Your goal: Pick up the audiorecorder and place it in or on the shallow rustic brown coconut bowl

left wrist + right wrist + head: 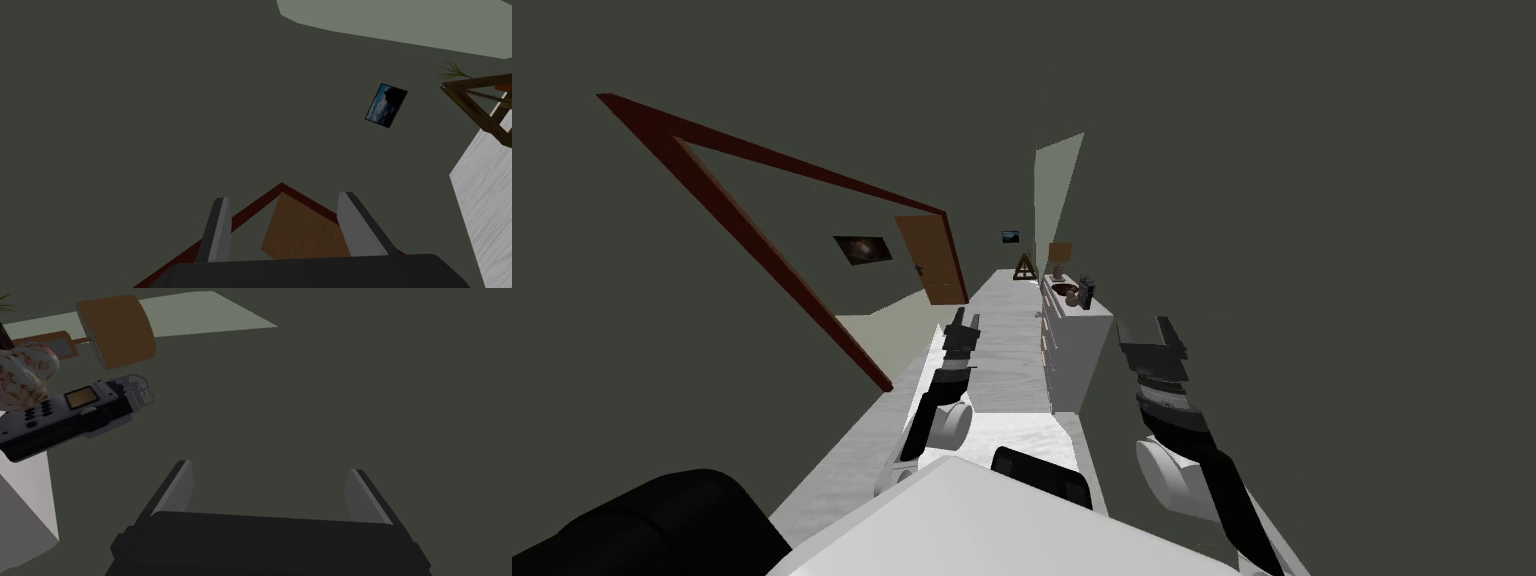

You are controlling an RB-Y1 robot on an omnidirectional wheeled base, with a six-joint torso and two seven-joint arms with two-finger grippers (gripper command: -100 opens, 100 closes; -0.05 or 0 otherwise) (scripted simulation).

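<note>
Two grippers were raised in front of me, and both were empty. My right gripper (270, 468) had its jaws apart, with the two grey fingers (176, 490) standing wide and nothing between them, only the dark wall behind. My left gripper (283, 197) also had its jaws apart, and its fingers (219, 230) held nothing. In the head view the left gripper (962, 325) hung over the pale floor of a narrow corridor. The right gripper (1162, 335) was on the other side of a white cabinet (1080, 345).

The audiorecorder (65, 420) was on the top of this cabinet (25, 498), at the end nearest to me. It was a dark body with rows of small buttons, a small brownish screen and a grey wire cage at its head. This head pointed up above the cabinet top. The audiorecorder (1089, 292) was well apart from my right gripper and off to one side of its fingers.

Just beside it stood a pale vase (22, 380) with a flower pattern; I could not tell if they touched. Behind the vase was a lamp (117, 330) with a woven brown shade, toward the far end of the top. The brown bowl (1063, 288) sat on the same top, near the vase and toward the corridor edge.
</note>
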